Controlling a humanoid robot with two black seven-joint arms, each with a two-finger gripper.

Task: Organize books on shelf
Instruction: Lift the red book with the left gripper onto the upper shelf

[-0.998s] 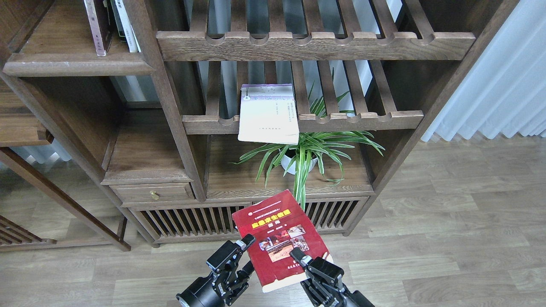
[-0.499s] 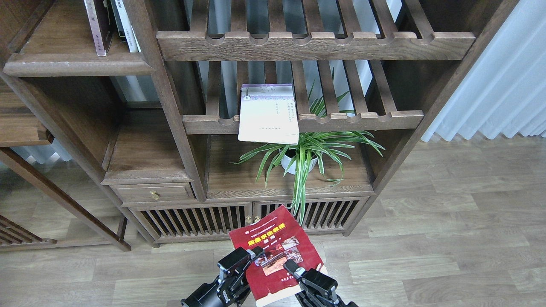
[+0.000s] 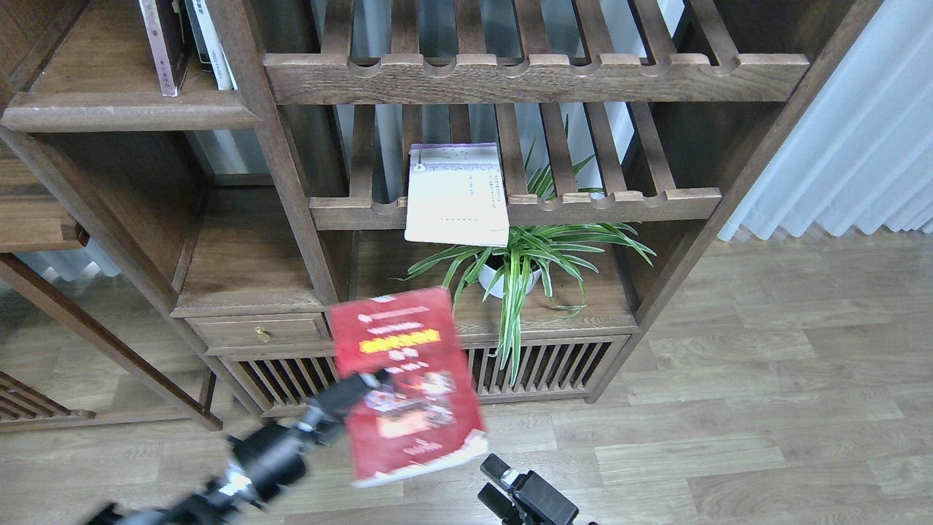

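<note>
My left gripper [image 3: 362, 385] is shut on the left edge of the bright red book [image 3: 405, 383] and holds it up, blurred by motion, in front of the bookcase's lower cabinet. My right gripper [image 3: 493, 482] sits low at the bottom edge, open and empty, just right of and below the red book. The pale lavender-white book [image 3: 458, 194] lies flat on a slatted rack, overhanging its front rail. A dark maroon book [image 3: 163, 45] stands upright with other books on the solid shelf [image 3: 131, 115] at the top left.
A potted spider plant [image 3: 514, 267] stands on the board below the lavender book. A small drawer [image 3: 259, 331] and slatted cabinet doors [image 3: 543, 364] lie behind the red book. A white curtain [image 3: 838, 146] hangs at the right. Wooden floor is in front.
The right gripper has let go of the red book and dropped back. The left gripper alone has swung the book up and to the left.
</note>
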